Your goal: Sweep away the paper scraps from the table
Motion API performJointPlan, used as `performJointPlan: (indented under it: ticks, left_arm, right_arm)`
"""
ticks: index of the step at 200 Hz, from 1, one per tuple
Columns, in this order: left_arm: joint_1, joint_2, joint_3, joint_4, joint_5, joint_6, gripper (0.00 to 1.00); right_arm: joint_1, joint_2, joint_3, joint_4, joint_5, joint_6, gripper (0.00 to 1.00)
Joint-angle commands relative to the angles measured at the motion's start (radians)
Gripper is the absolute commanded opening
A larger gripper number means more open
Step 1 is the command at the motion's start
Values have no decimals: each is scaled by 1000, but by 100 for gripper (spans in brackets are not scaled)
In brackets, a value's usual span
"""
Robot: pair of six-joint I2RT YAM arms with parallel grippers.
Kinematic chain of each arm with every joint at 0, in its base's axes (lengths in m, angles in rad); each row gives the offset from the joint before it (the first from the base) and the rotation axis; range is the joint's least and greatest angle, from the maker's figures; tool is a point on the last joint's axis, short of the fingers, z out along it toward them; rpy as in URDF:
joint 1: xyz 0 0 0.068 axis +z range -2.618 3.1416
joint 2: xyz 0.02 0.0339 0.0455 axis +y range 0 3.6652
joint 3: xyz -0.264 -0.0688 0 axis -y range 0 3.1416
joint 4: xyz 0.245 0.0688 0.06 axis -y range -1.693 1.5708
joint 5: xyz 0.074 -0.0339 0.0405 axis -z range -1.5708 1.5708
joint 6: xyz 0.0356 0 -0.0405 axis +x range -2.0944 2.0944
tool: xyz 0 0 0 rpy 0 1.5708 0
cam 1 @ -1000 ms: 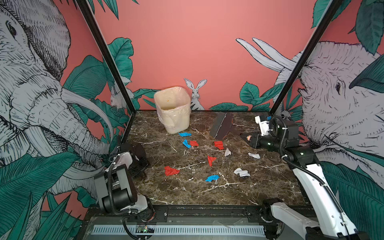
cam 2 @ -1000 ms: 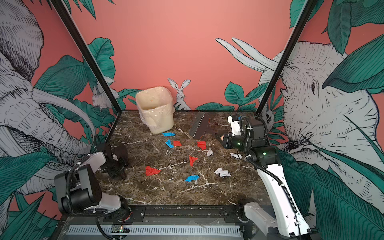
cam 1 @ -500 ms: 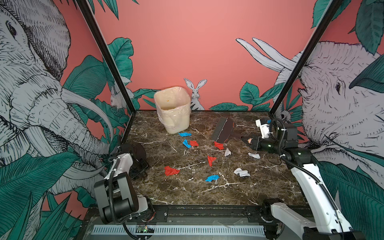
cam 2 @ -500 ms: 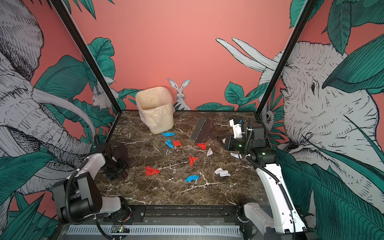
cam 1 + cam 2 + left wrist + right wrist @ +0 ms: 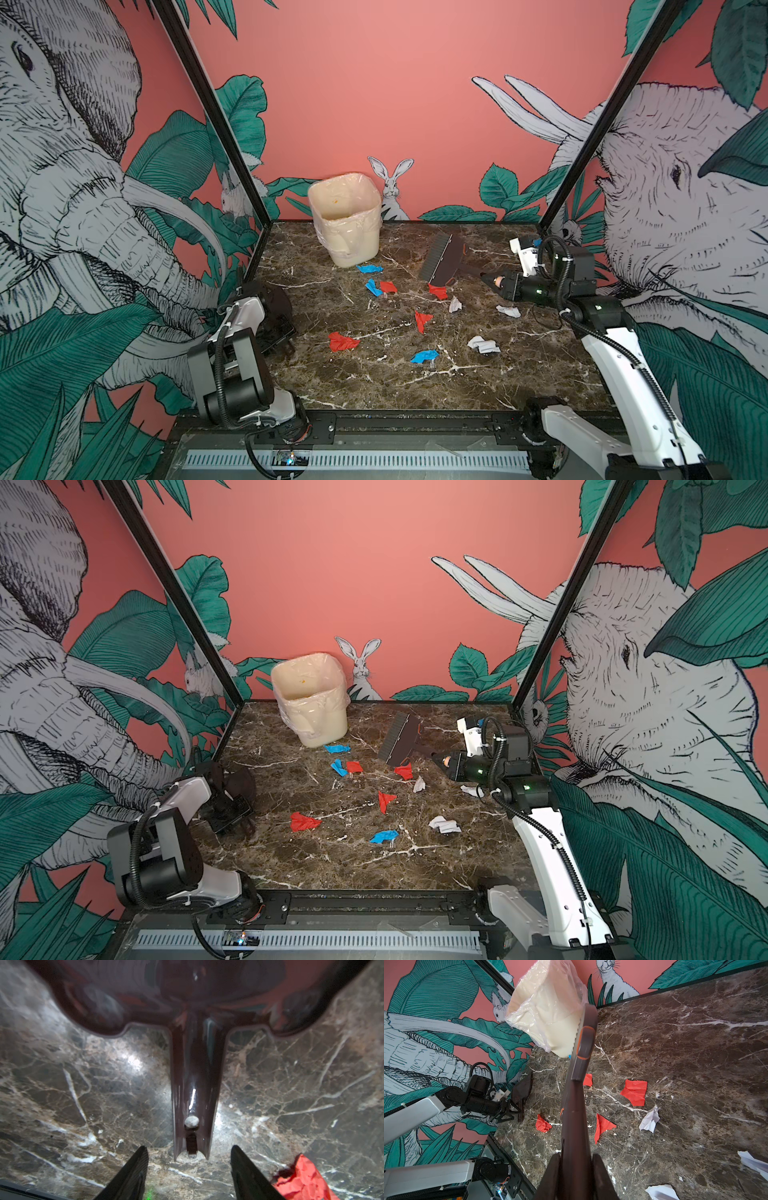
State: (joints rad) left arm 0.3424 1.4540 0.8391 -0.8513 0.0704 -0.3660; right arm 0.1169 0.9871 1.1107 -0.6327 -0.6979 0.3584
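My left claw (image 5: 189,1148) stands partly open. The dustpan (image 5: 195,1084) handle lies dead ahead with its long axis running straight away from me, and its tip sits in the gap between my fingers (image 5: 133,1169), clear on both sides. My right claw (image 5: 576,1156) is clamped on the brush (image 5: 583,1047) handle at the far right of the counter (image 5: 374,386). The scraps (image 5: 423,321) lie strewn over the middle between both claws, in front of the brush head and to both sides of it, with one red piece near my left claw.
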Motion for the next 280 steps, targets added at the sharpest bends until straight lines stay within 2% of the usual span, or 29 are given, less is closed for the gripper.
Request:
performJointPlan:
  ticks: [1, 53, 101, 186, 280]
  left_arm:
    - [-3, 14, 31, -32, -1, 7, 63]
    - [-26, 23, 17, -18, -43, -3, 57]
    - [-73, 52, 5, 30, -38, -53, 54]
    - [-74, 41, -33, 26, -98, -98, 46]
    - [-74, 76, -13, 88, -62, -152, 43]
  right_arm:
    - [-1, -18, 26, 70, -34, -17, 0]
    - [-2, -11, 29, 76, -38, -18, 0]
    - [-2, -3, 33, 79, -41, -15, 0]
    - [-2, 12, 44, 79, -41, -16, 0]
    - [-1, 18, 55, 77, -45, -11, 0]
